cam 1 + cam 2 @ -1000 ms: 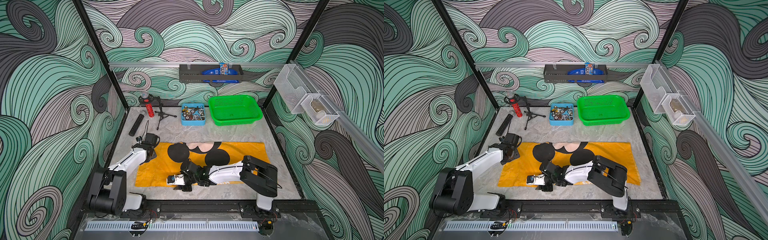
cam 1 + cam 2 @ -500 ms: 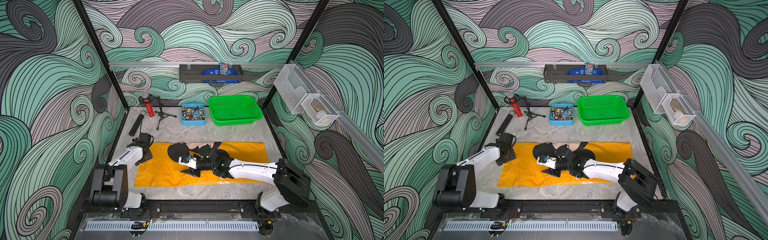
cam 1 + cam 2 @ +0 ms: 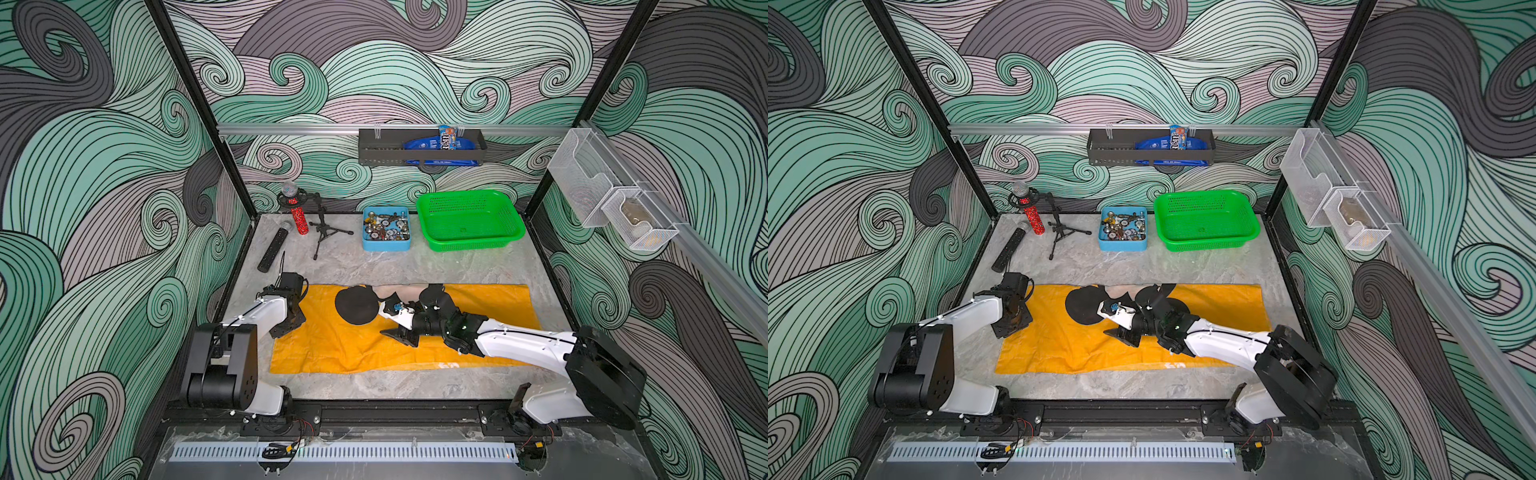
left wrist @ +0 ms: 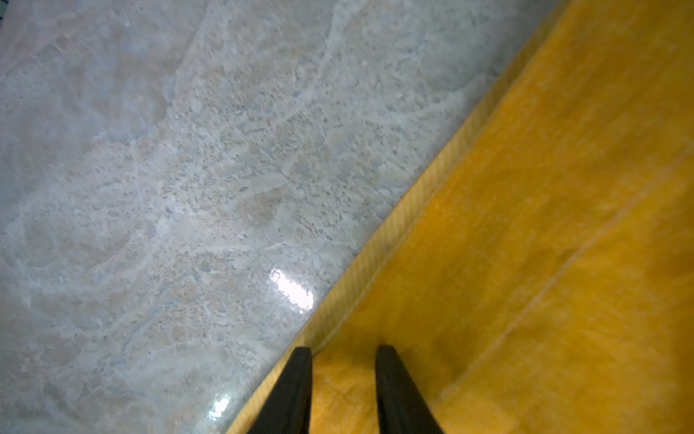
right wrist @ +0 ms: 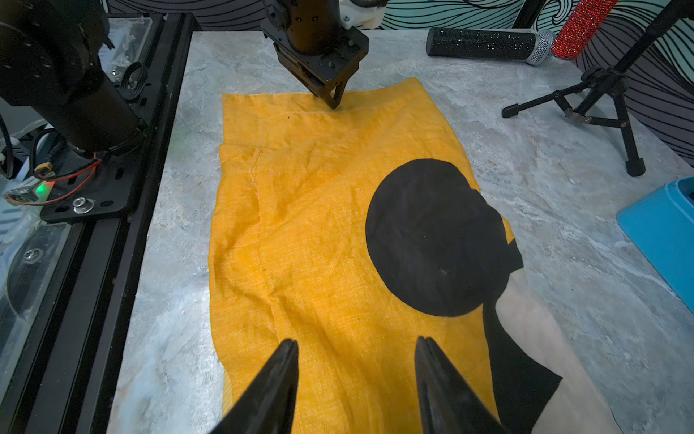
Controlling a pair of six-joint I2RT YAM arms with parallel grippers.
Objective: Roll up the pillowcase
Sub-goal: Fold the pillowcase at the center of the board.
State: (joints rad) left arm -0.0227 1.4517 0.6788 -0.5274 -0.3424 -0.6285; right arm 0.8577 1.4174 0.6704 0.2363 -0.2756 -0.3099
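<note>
Lying flat across tabletop [image 3: 415,266]: one pillowcase [image 3: 328,345], unrolled. Two arms over it: left gripper [image 4: 342,349] at short edge, jaws narrowly parted; right gripper [image 5: 356,340] mid-cloth, jaws half open.

**Colours and patterns: cloth, bench, surroundings**

Pillowcase [image 3: 332,345]: mustard yellow with a visible weave. Ahead of the right fingers [image 5: 270,390], which are black, sits a large black disc print. A beige patch edged in black lies just beside one of them.

Left fingers [image 4: 296,387]: black, with yellow cloth between them. At one tip the hem is ribbed in paler yellow stripes.

Table [image 4: 187,188]: grey-beige marble veining past that hem.

Well beyond both pairs of fingers:
- basket [image 3: 473,243]: green
- tray [image 3: 386,246]: blue
- red mic [image 3: 300,220]: glittery
- black mic [image 3: 272,249]: glittery
- tripod [image 3: 322,232]: black

Walls [image 3: 104,166]: teal, mauve and dark grey swirls, lined in black.
</note>
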